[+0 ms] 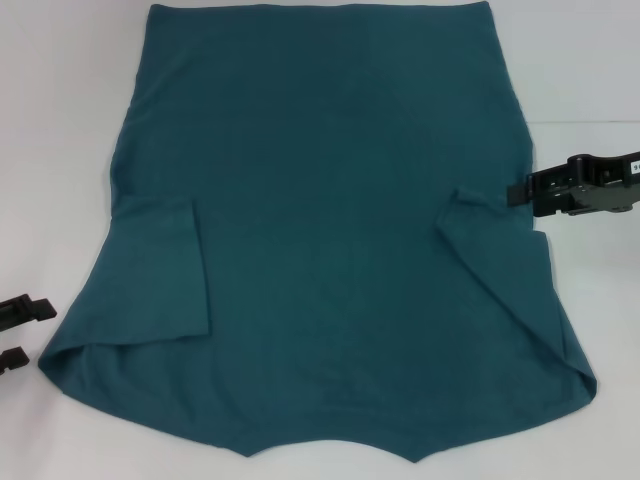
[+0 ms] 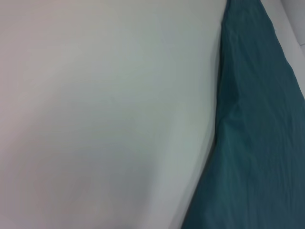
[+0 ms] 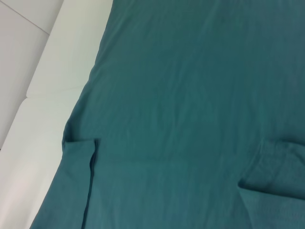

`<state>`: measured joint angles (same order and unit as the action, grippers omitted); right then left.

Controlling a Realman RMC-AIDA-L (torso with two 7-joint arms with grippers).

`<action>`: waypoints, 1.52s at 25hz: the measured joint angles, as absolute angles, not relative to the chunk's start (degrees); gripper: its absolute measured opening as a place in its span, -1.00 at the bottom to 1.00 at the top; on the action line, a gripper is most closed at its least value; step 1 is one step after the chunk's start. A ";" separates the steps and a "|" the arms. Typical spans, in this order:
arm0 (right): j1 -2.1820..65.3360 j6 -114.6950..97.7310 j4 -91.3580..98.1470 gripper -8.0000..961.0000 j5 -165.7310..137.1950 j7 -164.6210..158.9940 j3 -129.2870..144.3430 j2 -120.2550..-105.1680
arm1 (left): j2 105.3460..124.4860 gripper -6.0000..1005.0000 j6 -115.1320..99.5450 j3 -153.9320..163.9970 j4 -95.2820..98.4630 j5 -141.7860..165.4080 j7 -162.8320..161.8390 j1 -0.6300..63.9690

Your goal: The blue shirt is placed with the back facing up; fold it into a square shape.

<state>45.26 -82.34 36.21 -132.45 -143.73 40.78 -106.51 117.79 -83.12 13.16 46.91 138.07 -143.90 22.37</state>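
Shirt (image 1: 330,230) lay flat on our white table (image 1: 50,120), both sleeves folded in, our right gripper (image 1: 520,190) at its edge, left gripper (image 1: 22,330) open beside it, right fingers we could not tell.

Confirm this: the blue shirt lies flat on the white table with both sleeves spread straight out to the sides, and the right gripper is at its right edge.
Not quite. In the head view, the blue shirt's sleeves are both folded inward onto its body, not spread out. The rest holds: it lies flat on the white table with the right gripper at its right edge.
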 joint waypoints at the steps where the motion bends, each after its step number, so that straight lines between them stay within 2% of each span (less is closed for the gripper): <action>1: 45.27 -82.34 36.21 0.17 -132.45 -143.72 40.78 -106.52 | 117.79 0.76 -82.94 13.16 46.76 138.08 -143.86 22.37; 15: 45.26 -82.36 36.21 0.18 -132.45 -143.95 40.78 -106.61 | 117.95 0.76 -81.85 14.63 44.13 138.15 -142.38 22.77; 29: 45.08 -82.55 36.21 0.17 -132.45 -143.69 39.96 -106.61 | 118.04 0.77 -82.41 19.54 39.89 137.58 -139.92 27.65; 38: 44.82 -82.46 36.21 0.17 -132.45 -143.56 39.18 -106.53 | 117.83 0.76 -82.21 19.51 39.95 137.74 -140.59 28.16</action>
